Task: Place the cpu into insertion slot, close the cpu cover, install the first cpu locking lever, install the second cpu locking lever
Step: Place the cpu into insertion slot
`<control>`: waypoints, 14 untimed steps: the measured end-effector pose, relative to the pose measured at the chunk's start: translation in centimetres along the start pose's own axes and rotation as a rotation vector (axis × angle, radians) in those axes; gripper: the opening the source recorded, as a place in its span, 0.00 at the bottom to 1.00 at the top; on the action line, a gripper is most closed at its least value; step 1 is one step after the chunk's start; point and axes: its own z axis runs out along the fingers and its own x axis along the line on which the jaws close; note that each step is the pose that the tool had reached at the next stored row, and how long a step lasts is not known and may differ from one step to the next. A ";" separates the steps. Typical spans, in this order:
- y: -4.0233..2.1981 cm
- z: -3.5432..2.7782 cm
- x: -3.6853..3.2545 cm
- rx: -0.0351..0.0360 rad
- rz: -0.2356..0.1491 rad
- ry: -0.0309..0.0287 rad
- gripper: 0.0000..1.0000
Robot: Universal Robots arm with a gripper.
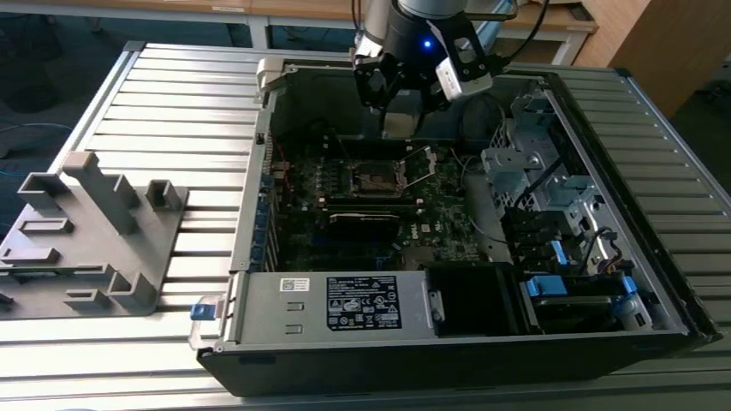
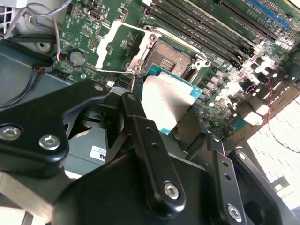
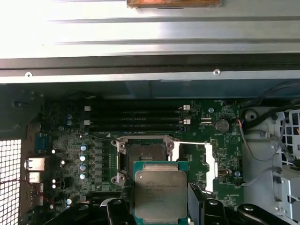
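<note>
In the first wrist view the lower edge of the cpu (image 3: 161, 192), a small flat square chip with a dull silvery metal top on a green rim, is cut off by the frame. The black fingers (image 3: 118, 210) on either side of it show as tips alone. In the exterior view the chip is hard to make out beneath the black gripper (image 1: 400, 110), whose body hides part of the far wall of the open black computer case (image 1: 457, 368). The insertion slot (image 3: 145, 153), a small square dark socket in a metal frame on the green motherboard (image 3: 65, 154), lies uncovered. The cpu cover (image 3: 209, 161), a thin silvery hinged frame, is swung open to one side, leaving the room above the socket free. Long black memory slots (image 3: 133, 119) run just beside the socket, between it and the case wall. The gripper is clamped on the cpu by two opposite edges, holding it in the air, apart from the socket and near its edge.
</note>
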 end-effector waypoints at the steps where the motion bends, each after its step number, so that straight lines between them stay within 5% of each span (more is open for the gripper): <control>1: -0.02 0.16 0.05 0.0001 0.000 0.0000 0.54; 7: -0.10 1.01 0.20 0.0001 0.000 0.0000 0.54; 14: -0.11 1.13 0.19 0.0000 0.000 0.0000 0.54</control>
